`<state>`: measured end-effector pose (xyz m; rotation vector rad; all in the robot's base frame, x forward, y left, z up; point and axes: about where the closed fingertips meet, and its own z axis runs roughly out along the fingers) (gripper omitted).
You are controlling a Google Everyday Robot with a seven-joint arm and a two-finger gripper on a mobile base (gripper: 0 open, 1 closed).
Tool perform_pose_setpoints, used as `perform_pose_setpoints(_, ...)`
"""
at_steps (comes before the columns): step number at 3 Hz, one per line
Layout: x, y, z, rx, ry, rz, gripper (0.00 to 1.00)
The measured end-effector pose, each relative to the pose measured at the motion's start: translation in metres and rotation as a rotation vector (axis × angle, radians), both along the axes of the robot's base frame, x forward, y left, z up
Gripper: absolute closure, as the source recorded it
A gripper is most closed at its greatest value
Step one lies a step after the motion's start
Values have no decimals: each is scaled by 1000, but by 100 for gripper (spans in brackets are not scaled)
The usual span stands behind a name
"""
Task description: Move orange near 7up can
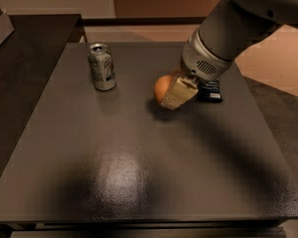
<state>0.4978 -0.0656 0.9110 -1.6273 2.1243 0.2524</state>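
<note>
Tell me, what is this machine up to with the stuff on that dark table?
A robot arm is working over a dark table. Its pincer is closed on the orange, a bit past the middle of the table. The 7up can stands upright toward the picture's left, with a gap of bare table between them, so the orange is not yet beside the can. A small black packet lies just behind the pincer.
</note>
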Motion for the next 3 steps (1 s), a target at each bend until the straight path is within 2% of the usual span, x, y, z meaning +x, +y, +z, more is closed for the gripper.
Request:
perform_pose_setpoints(1, 33, 19, -5, 27, 26, -47, 100)
perform_pose_setpoints(2, 54, 41, -10, 48, 26, -71, 100)
perform_pose_setpoints(3, 65, 65, -17, 62, 11, -66, 100)
